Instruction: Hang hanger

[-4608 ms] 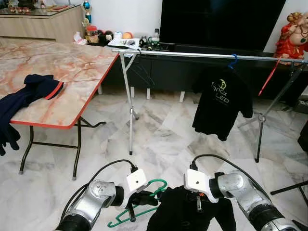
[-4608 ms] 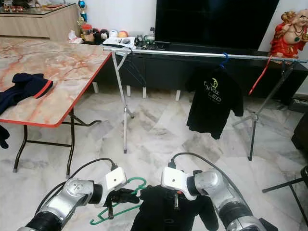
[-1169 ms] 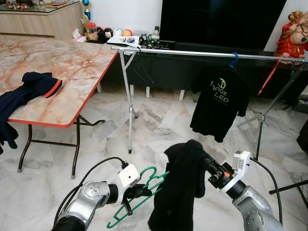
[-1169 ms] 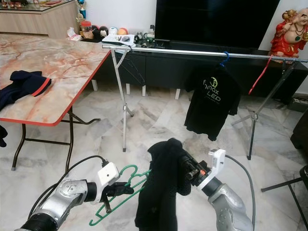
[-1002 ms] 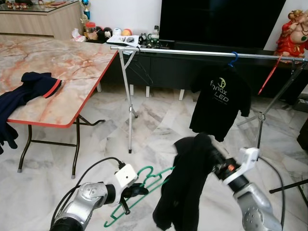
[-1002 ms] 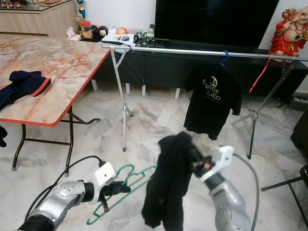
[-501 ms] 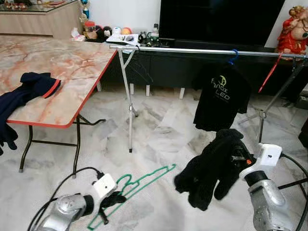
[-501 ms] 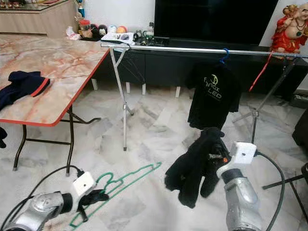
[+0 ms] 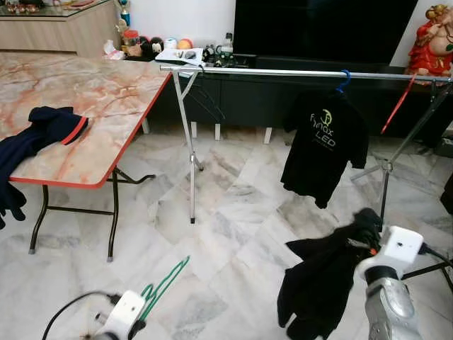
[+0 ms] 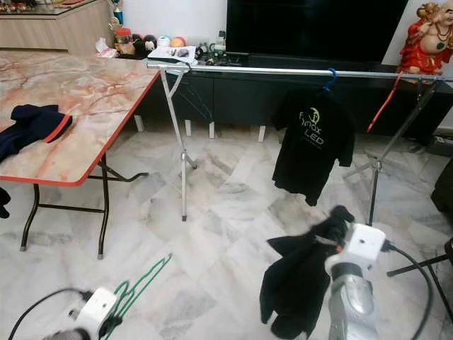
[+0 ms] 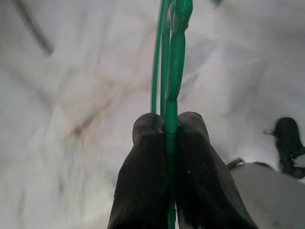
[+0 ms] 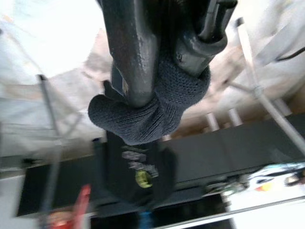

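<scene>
My left gripper (image 11: 164,125) is shut on a thin green hanger (image 11: 172,52), pinched between both black fingers. In the eye views the green hanger (image 9: 161,286) slants up from that wrist, low at the bottom left, just above the floor. At the lower right, my right gripper (image 12: 167,64) is shut on a bunched black knit garment (image 12: 152,112). This black garment (image 9: 320,285) droops from the fingers towards the floor. A silver clothes rail (image 9: 283,72) crosses the room ahead, well beyond both grippers.
A black printed T-shirt (image 9: 325,145) hangs on a blue hanger on the rail, with a red hanger (image 9: 396,106) further right. A marble-top folding table (image 9: 106,99) holding a navy garment (image 9: 42,131) stands at the left. The rail's tripod legs (image 9: 190,177) stand on the marble floor.
My left arm has sunk to the bottom edge, so the green hanger shows shorter and steeper. My right gripper has risen slightly, and the black garment now hangs below it.
</scene>
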Motion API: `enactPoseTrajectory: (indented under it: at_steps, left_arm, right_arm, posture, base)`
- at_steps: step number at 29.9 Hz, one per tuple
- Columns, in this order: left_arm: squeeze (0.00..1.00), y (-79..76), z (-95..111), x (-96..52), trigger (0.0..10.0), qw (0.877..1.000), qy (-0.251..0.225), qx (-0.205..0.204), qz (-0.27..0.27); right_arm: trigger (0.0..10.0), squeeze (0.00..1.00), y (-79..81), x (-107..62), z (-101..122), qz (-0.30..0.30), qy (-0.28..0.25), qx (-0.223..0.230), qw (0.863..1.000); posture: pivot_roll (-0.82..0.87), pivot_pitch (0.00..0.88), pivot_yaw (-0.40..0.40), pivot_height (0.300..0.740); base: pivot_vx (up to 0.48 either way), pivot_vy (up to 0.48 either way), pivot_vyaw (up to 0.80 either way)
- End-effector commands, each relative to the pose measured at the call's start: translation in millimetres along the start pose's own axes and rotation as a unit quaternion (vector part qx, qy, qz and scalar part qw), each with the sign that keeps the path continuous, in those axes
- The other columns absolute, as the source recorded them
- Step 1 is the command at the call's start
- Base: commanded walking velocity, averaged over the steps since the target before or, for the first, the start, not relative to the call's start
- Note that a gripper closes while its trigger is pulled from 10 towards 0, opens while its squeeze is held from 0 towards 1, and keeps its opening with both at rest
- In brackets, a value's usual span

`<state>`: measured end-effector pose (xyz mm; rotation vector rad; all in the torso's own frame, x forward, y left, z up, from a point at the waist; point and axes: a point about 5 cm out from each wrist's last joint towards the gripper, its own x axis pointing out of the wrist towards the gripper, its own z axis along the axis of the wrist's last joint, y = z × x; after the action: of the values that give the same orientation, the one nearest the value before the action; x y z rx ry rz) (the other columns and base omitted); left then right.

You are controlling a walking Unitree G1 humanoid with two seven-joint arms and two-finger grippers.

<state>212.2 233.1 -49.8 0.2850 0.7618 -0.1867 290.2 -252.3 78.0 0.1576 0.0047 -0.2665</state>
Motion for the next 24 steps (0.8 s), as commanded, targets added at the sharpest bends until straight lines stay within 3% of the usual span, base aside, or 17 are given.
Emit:
enactPoseTrajectory:
  at_steps: [1, 6, 12, 24]
  left_arm:
    - [0.0, -2.1, -26.5, -7.3, 10.0, 0.998, 0.035, -0.044, 0.03]
    - [0.0, -8.6, -53.0, -16.2, 10.0, 0.989, 0.066, -0.115, 0.065]
    - [0.0, -14.6, -68.8, -21.9, 10.0, 0.984, 0.095, -0.132, 0.077]
    - [0.0, -21.2, -69.7, -20.4, 10.0, 0.982, 0.105, -0.138, 0.074]
  right_arm:
    - [10.0, 0.0, -2.9, -2.3, 21.3, -0.03, -0.057, -0.022, 0.998]
    - [10.0, 0.0, 6.9, -14.1, 20.5, -0.052, -0.072, -0.054, 0.995]
    - [10.0, 0.0, 15.6, -21.6, 20.5, -0.054, -0.075, -0.054, 0.994]
    - [10.0, 0.0, 19.1, -28.5, 15.9, -0.063, -0.06, -0.081, 0.993]
  posture:
    - [0.11, 0.047, -0.021, 0.74]
    - [0.11, 0.033, -0.018, 0.74]
    - [0.1, 0.01, -0.016, 0.74]
    - [0.1, 0.0, -0.006, 0.74]
  base:
    - [0.0, 0.0, 0.0]
    - [0.0, 0.0, 0.0]
    - [0.0, 0.0, 0.0]
    - [0.0, 0.0, 0.0]
